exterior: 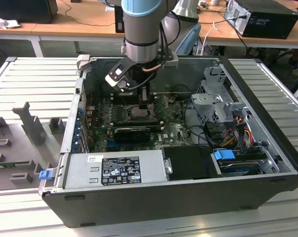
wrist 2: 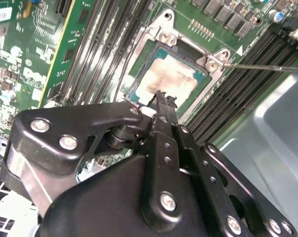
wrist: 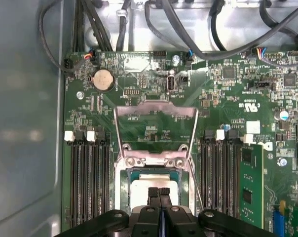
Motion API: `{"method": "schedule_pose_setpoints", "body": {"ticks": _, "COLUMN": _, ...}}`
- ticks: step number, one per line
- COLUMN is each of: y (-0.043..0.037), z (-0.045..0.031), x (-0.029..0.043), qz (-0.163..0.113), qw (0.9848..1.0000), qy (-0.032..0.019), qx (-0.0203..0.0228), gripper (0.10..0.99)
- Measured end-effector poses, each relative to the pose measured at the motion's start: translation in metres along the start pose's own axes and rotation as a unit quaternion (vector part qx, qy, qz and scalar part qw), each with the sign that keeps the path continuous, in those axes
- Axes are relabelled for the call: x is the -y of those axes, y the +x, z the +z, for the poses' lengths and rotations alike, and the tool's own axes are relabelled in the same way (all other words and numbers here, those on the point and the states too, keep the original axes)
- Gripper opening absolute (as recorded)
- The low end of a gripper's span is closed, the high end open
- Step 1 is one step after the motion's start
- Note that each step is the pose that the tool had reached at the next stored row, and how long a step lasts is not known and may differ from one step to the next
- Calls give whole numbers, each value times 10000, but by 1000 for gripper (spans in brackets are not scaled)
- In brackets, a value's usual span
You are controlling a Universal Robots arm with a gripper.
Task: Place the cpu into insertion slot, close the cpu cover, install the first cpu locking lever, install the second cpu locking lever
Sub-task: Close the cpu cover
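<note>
Because the cpu (wrist 2: 171,79) lies flat inside the insertion slot (wrist 2: 139,64), pale face up and square to the silver rim, I judge the first step done. On my exterior view the gripper (exterior: 145,104) hangs straight down into the open computer case (exterior: 267,94). The power supply (exterior: 114,170) is at its six o'clock and the drive cage (exterior: 215,101) at its three o'clock. That vertical reach keeps the arm off the case walls.

In both wrist views I see the fingers (wrist: 153,197) clenched together with nothing between them. Their tips are just over the chip's near edge; whether they touch it I cannot tell. Pinched to a narrow point like that, I think they suit pushing or hooking thin metal rather than gripping.

The cpu cover (wrist: 156,105) is open. In the first wrist view it is swung back on its hinge, away from the socket, and the green circuit board (wrist: 228,103) shows through its cut-out. Taking that hinge as the socket's twelve o'clock, black memory slots (wrist: 87,187) flank the socket at nine and three.

In the second wrist view a thin metal rod (wrist 2: 267,67), which I take for a locking lever, sticks out from a corner screw. It looks unlatched, which would leave the cover free to swing. So the cover and the levers are not yet done.
</note>
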State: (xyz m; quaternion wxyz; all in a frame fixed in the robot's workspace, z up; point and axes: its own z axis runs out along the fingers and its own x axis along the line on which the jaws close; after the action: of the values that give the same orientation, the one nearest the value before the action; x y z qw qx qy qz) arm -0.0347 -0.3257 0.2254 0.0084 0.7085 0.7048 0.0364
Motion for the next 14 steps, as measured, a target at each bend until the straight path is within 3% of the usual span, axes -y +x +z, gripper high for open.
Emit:
{"method": "schedule_pose_setpoints", "body": {"ticks": 3, "y": -3, "z": 4, "x": -69, "qz": 3, "qw": 10000, "qy": 56, "qx": -22, "gripper": 106}}
{"method": "schedule_pose_setpoints", "body": {"ticks": 6, "y": 2, "z": -101, "x": -76, "qz": 3, "qw": 10000, "qy": 56, "qx": -24, "gripper": 106}}
{"method": "schedule_pose_setpoints", "body": {"ticks": 14, "y": 5, "z": -151, "x": -80, "qz": 2, "qw": 10000, "qy": 56, "qx": -23, "gripper": 106}}
